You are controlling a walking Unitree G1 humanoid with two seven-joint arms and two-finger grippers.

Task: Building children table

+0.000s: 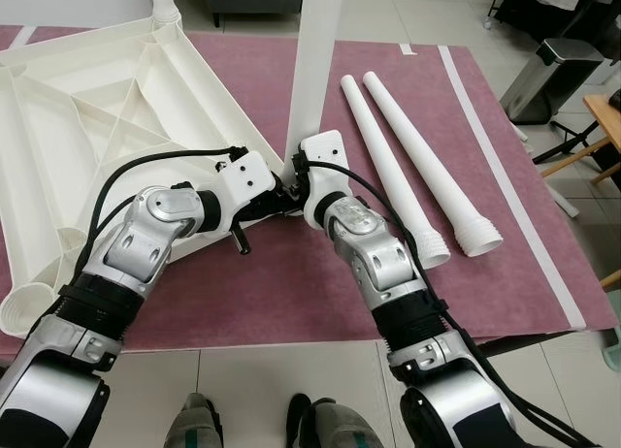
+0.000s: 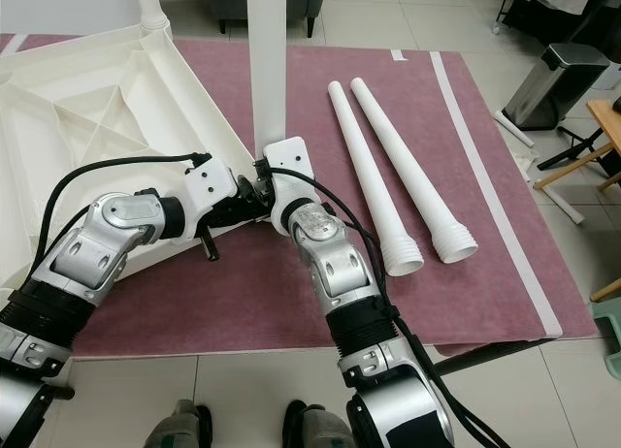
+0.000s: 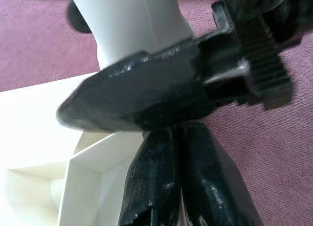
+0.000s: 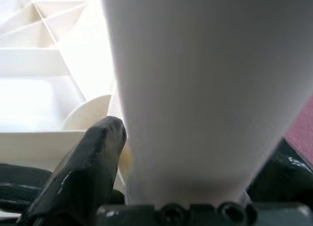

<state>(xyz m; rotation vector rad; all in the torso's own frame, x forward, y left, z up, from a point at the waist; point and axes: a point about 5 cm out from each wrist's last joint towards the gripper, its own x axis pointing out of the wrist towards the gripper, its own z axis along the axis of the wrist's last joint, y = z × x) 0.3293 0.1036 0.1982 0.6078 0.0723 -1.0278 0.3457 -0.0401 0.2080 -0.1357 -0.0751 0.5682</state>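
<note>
Here, the white upright leg [image 1: 316, 70] stands in the near corner socket of the overturned white tabletop [image 1: 107, 109], which lies on the mauve rug [image 1: 291, 293]. My right end effector [image 1: 294, 181] clamps that leg's base; its wrist camera shows a black finger [image 4: 88, 172] pressed to either side. My left end effector [image 1: 276, 192] meets it there, fingers [image 3: 156, 182] together, elbows bent inward. From my head, two loose legs [image 1: 408, 157] lie right, a bin [image 1: 558, 80] beyond.
</note>
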